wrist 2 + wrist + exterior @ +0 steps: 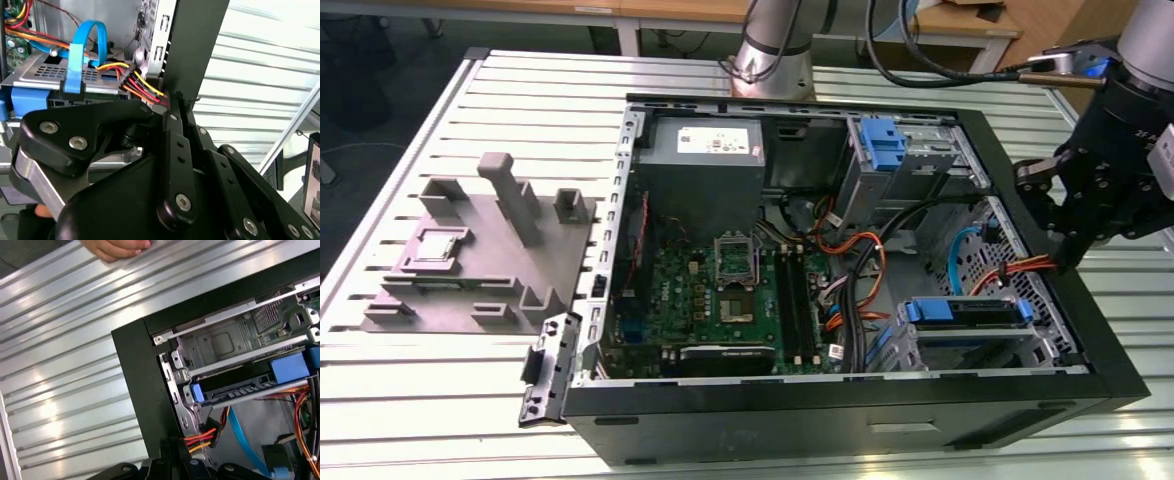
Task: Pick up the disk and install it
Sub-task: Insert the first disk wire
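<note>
The open black computer case lies on its side on a slatted metal table. Inside it sit a green circuit board, a grey power-supply box and bundles of orange, red and black cables.

In the lower right of the exterior view, the disk sits in a metal drive cage within the case. Only its blue plastic front rail and a dark edge show; in the first wrist view the same disk lies flat in a slot between sheet-metal shelves.

A second blue bracket sits in the upper bay. A grey moulded fixture rests on the table at the left.

The black gripper hangs over the case's right wall, beside the drive cage. Its fingers are nearly closed, pinching a bundle of cables.

A hand rests on the table at the top of the first wrist view.
</note>
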You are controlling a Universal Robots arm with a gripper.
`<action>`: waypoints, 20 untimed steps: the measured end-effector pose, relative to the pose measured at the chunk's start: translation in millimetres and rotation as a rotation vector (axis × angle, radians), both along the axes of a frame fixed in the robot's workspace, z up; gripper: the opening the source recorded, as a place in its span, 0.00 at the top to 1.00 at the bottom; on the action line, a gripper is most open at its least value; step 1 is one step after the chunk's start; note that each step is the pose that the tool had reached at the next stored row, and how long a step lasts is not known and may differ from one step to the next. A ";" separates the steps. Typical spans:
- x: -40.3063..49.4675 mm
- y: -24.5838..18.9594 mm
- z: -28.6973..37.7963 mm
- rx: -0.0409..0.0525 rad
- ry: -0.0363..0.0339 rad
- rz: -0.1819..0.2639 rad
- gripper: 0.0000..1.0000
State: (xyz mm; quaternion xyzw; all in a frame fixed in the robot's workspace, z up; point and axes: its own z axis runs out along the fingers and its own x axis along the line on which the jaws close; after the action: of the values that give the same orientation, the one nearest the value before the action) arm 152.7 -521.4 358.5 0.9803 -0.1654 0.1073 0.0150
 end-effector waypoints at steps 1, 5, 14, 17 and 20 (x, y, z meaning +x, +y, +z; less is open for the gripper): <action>-0.8 0.0 0.0 0.0002 -0.0001 0.000 0.84; -10.9 -0.1 0.1 -0.0003 0.0000 0.000 0.84; -15.9 -0.2 0.1 -0.0003 0.0000 0.000 0.84; -16.0 -0.2 0.1 -0.0002 0.0000 -0.001 0.84; -16.1 -0.2 0.1 -0.0003 0.0000 -0.034 0.84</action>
State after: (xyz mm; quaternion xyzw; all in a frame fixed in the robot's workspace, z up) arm 136.5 -521.6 358.7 0.9774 -0.1818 0.1071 0.0170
